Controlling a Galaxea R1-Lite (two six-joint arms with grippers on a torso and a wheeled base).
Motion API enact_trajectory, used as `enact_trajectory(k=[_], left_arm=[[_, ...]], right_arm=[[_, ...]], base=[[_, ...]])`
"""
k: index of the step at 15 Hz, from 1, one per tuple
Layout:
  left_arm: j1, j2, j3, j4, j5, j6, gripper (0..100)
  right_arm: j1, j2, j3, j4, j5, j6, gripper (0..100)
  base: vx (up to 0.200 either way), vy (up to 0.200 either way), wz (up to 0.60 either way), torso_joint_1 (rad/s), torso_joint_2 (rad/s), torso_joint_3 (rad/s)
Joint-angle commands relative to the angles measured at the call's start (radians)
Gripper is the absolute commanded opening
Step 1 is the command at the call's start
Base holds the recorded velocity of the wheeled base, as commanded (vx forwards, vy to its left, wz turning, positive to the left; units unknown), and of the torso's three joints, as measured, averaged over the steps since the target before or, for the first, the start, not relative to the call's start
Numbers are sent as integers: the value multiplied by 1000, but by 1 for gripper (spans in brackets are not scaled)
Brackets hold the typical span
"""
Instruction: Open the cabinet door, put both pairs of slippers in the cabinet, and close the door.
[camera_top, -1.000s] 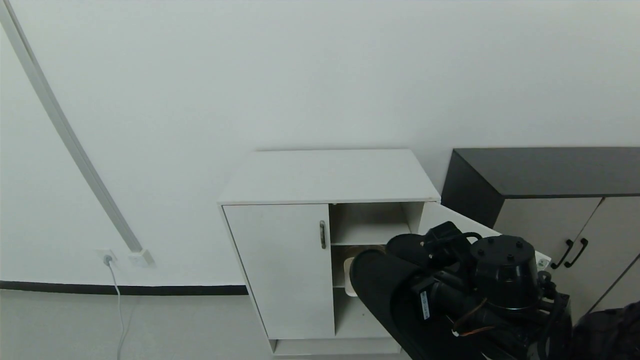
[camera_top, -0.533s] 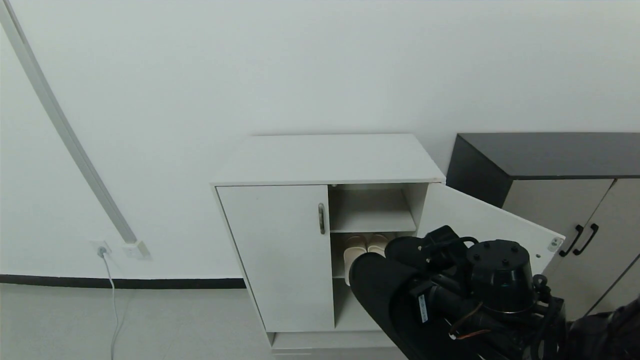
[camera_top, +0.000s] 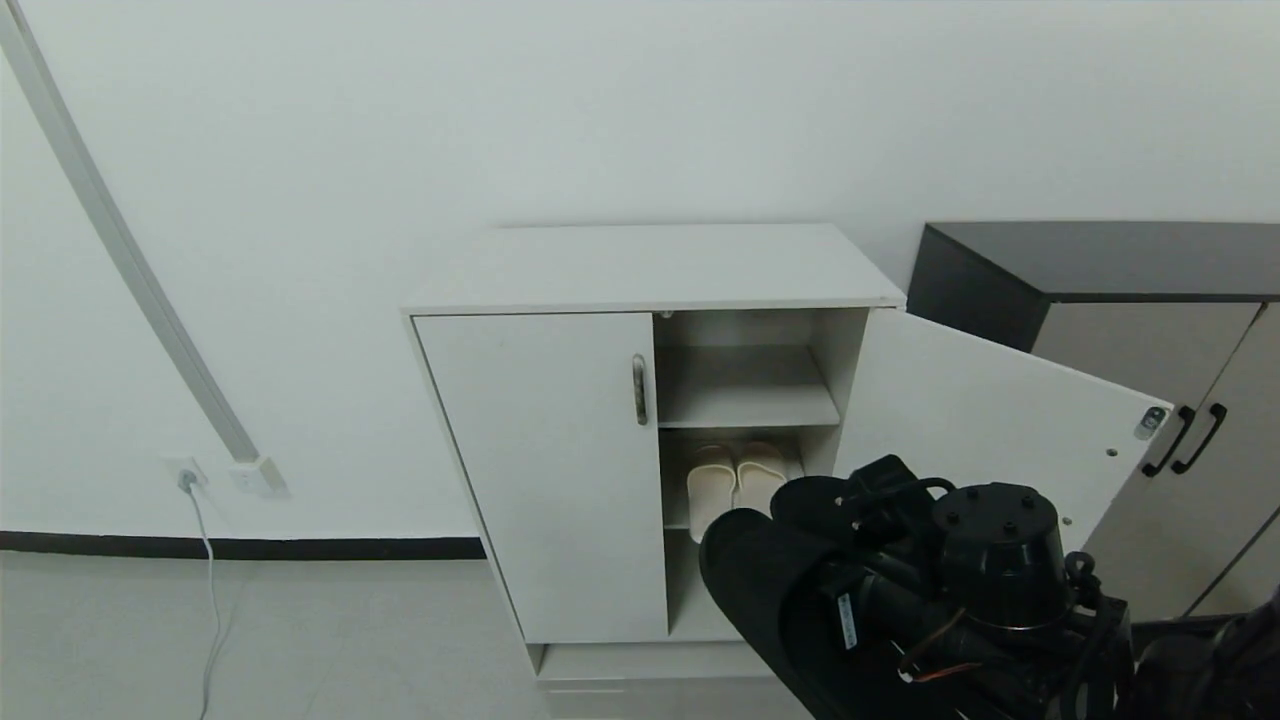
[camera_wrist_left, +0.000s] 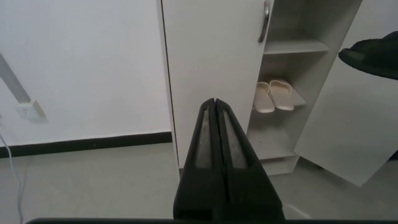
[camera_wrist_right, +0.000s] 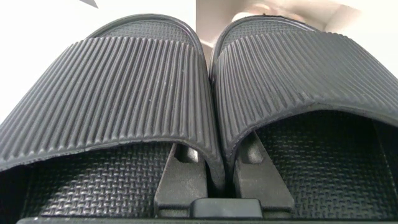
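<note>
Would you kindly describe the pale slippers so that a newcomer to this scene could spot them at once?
Find the white cabinet against the wall, whose right door stands open. Inside, on the second shelf down, a pair of cream slippers lies side by side. They are pale and shelved, unlike the black slippers out in front of the cabinet.

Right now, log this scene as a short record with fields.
Cabinet: white, two doors
Right door: swung open
Left door: shut
Middle shelf: pale slippers, side by side
Right gripper: shut on black slippers, in front of the cabinet
Left gripper: shut, empty
Remaining: black slippers in, door closed
</note>
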Motion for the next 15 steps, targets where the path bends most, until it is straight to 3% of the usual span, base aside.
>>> enact_trajectory(k=[1, 15], left_arm=[[0, 1, 2, 0, 0, 0, 0], [0, 1, 0, 0, 0, 0, 0]], right_arm=[[0, -2, 7, -5, -1, -1, 0], [-5, 61, 43, -93, -1, -1, 0]], base=[[0, 0, 0, -173, 491, 305], [0, 0, 0, -114, 465, 351]])
